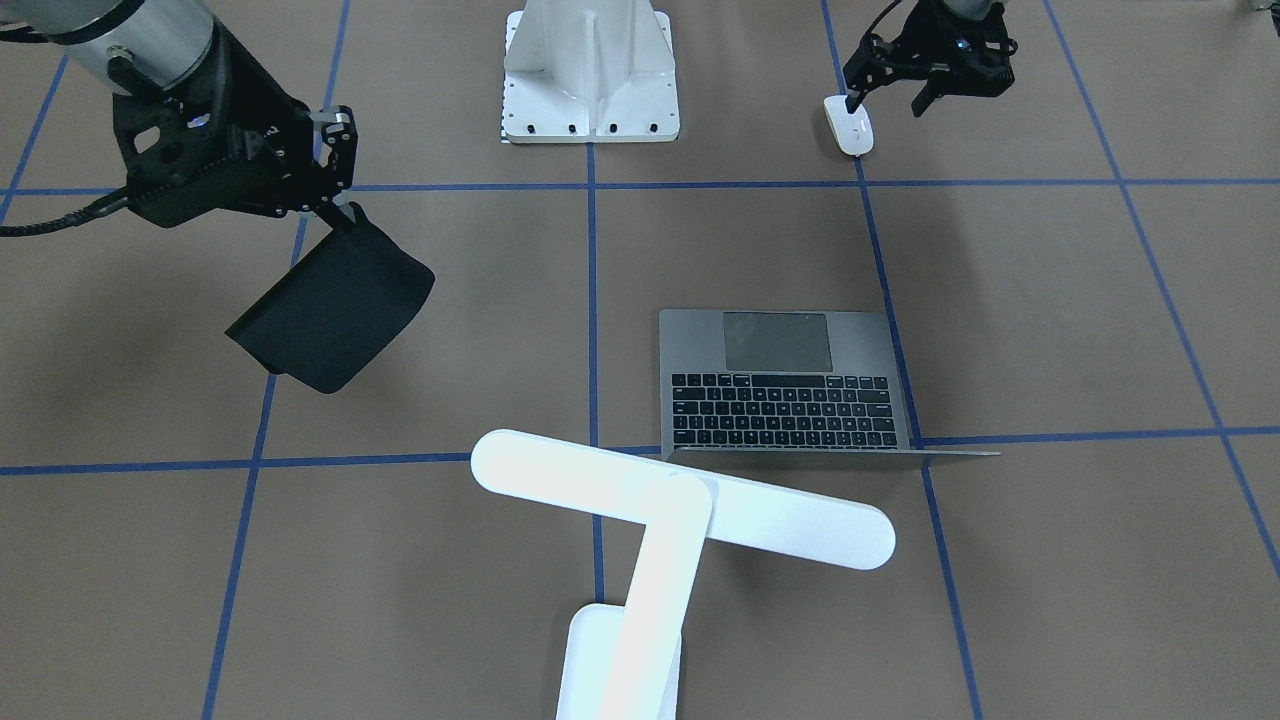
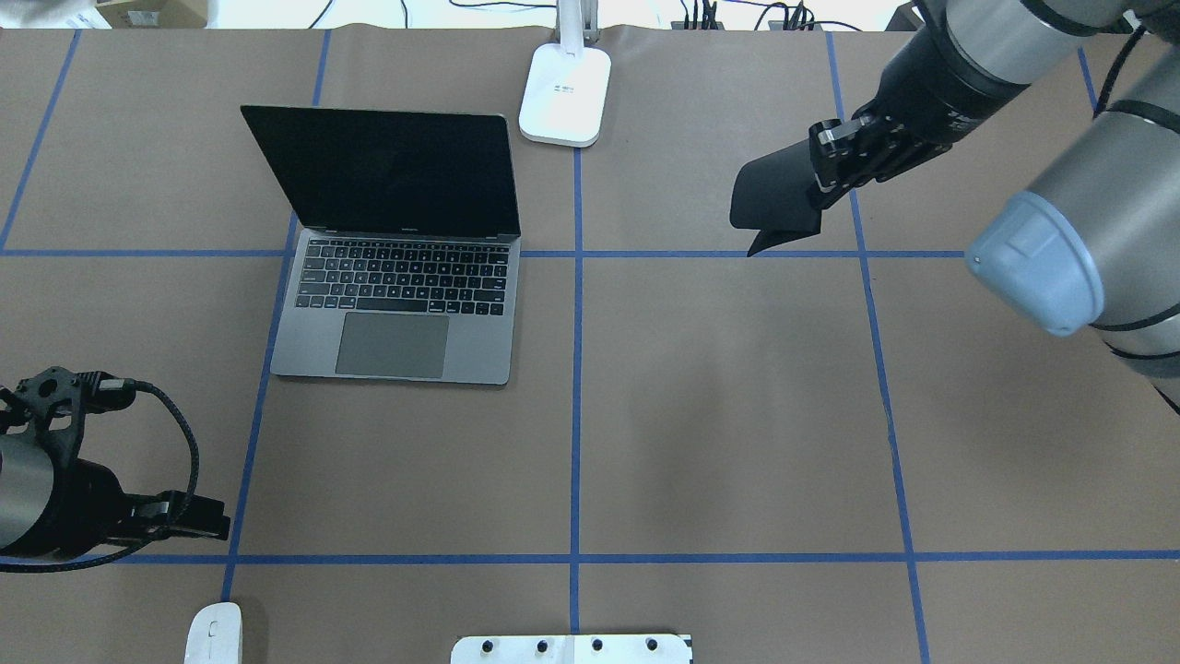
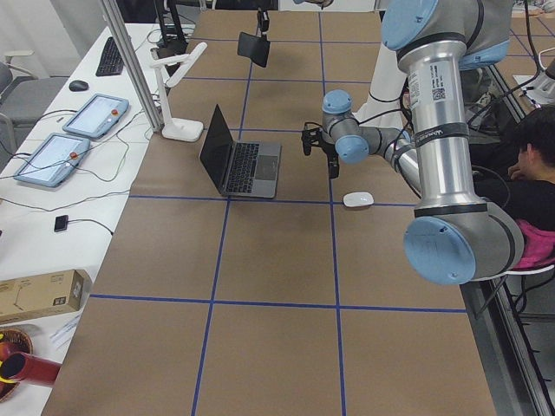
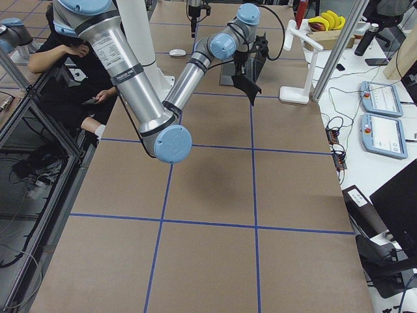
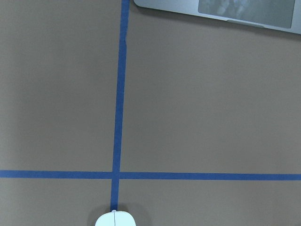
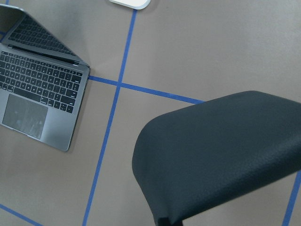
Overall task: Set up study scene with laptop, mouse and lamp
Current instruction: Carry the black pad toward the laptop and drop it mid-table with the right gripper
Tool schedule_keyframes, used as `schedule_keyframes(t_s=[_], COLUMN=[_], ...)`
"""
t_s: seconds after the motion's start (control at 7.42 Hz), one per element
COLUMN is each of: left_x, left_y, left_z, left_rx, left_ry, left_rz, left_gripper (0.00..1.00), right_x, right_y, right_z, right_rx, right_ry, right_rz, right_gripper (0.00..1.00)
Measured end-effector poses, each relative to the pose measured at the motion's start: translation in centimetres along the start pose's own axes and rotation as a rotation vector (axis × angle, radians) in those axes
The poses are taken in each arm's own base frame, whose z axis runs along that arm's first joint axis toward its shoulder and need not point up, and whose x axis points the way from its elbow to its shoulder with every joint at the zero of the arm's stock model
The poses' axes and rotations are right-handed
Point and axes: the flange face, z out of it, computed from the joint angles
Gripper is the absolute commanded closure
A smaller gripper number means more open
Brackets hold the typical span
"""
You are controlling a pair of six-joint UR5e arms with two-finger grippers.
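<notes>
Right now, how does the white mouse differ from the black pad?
The mouse is small, white and glossy; the black pad is larger, dark and matte. The mouse lies on the table, untouched, with the open left gripper near it; the black pad hangs in the air, clamped by the right gripper. Both are apart from the laptop.

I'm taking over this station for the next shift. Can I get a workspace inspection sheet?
Surface: brown cover, blue tape grid.
Job's things: laptop open; lamp at far edge; mouse near robot's edge.
Clutter: white pedestal.
Grippers: left gripper open, empty, by mouse; right gripper shut on black pad, off the table.
Cables: black cable loops at left wrist.
Surroundings: seated person; two tablets on side table.
</notes>
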Motion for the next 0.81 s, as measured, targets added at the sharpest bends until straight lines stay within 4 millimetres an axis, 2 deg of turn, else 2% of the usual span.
schedule_keyframes(t_s=[0.13, 0.67, 0.81], left_x=[0.2, 0.4, 0.4], left_y=[0.0, 0.0, -0.1], left_z=[0.0, 0.0, 0.1], left_rx=[0.000, -0.003, -0.003], left_ry=[0.005, 0.010, 0.010], left_rz=[-0.021, -0.039, -0.040], left_gripper=[0.03, 0.03, 0.03], right_x=[-1.9, -6.6, -7.2], right_y=[-0.6, -2.4, -2.5], right_z=[0.2, 2.1, 2.5], right_rx=[-0.013, -0.041, -0.048], right_ry=[0.032, 0.076, 0.075], right_rz=[-0.034, -0.131, -0.139], right_gripper=[0.87, 0.85, 0.10])
